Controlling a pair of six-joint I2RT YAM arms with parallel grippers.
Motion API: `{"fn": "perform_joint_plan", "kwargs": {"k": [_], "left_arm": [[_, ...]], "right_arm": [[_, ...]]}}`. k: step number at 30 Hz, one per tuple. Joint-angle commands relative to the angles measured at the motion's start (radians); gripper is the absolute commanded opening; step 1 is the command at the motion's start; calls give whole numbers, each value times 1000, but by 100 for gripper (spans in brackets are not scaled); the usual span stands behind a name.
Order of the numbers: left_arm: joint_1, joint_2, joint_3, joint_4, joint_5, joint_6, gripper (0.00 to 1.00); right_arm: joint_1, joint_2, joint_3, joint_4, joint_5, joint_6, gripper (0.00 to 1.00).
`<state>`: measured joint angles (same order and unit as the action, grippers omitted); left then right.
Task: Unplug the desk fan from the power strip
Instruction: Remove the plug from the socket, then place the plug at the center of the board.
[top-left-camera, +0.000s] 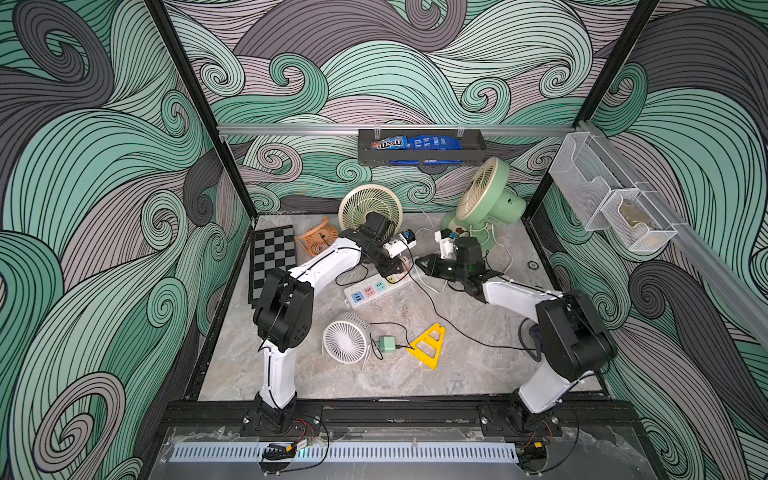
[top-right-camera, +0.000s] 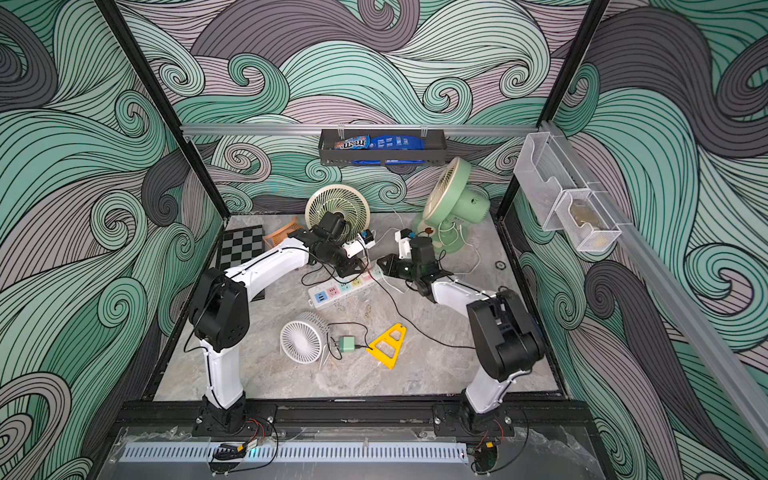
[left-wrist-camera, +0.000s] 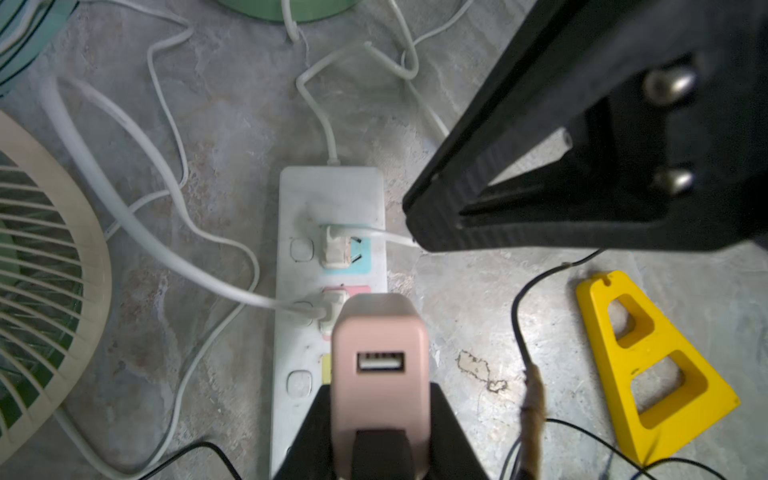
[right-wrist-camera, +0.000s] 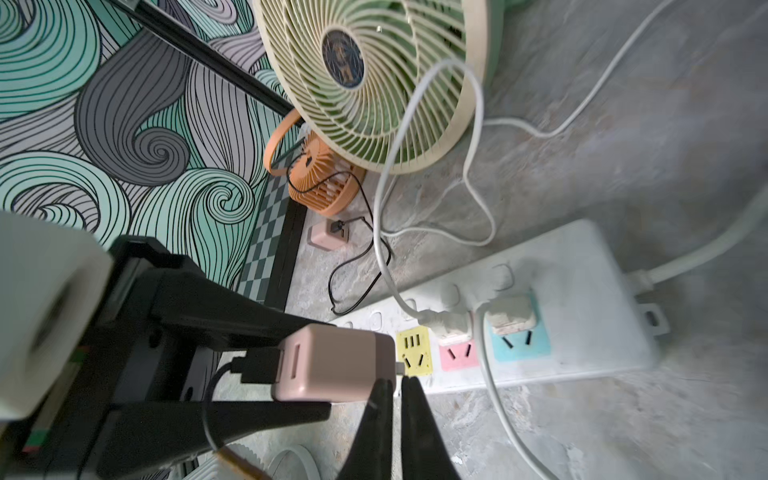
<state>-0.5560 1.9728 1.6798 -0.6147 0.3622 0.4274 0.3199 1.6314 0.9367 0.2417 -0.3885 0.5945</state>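
Top views: left gripper (top-left-camera: 394, 268) covers far end of power strip (top-left-camera: 370, 291), middle of frame. Grip hard to see there.
Right wrist view: left gripper clamped on pink charger (right-wrist-camera: 332, 365), pins out, right beside yellow socket (right-wrist-camera: 413, 351).
Black cord (right-wrist-camera: 255, 365) plugged in charger, other end hidden.
Right gripper (right-wrist-camera: 395, 399) nearly closed, thin slit, holds nothing.
White plugs (right-wrist-camera: 509, 318) sit in pink, blue sockets.

The power strip (top-left-camera: 361, 293) (long, white, with pastel socket squares) lies flat mid-worktop (top-left-camera: 457, 374) with white plugs (right-wrist-camera: 509, 318) in its pink and blue sockets. Its yellow socket is empty, and a pink USB adapter (left-wrist-camera: 380, 357) hangs just clear.
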Motion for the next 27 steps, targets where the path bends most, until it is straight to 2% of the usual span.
{"fn": "perform_joint_plan", "kwargs": {"k": [1,10,17,27], "left_arm": [[-49,14,96,-49,55,-45,0],[-210,138,290,-137,28,-52,0],[-301,270,427,-184,32,-65,0],[-386,462,592,-210,26,-91,0]], "right_arm": [[-64,-105,-18,-123,46,-67,13],[-247,-390,-65,-298,92,-132,16],[-355,-591,-140,-320,126,-156,17],[-420,-684,-195,-340,102,-151,17]]}}
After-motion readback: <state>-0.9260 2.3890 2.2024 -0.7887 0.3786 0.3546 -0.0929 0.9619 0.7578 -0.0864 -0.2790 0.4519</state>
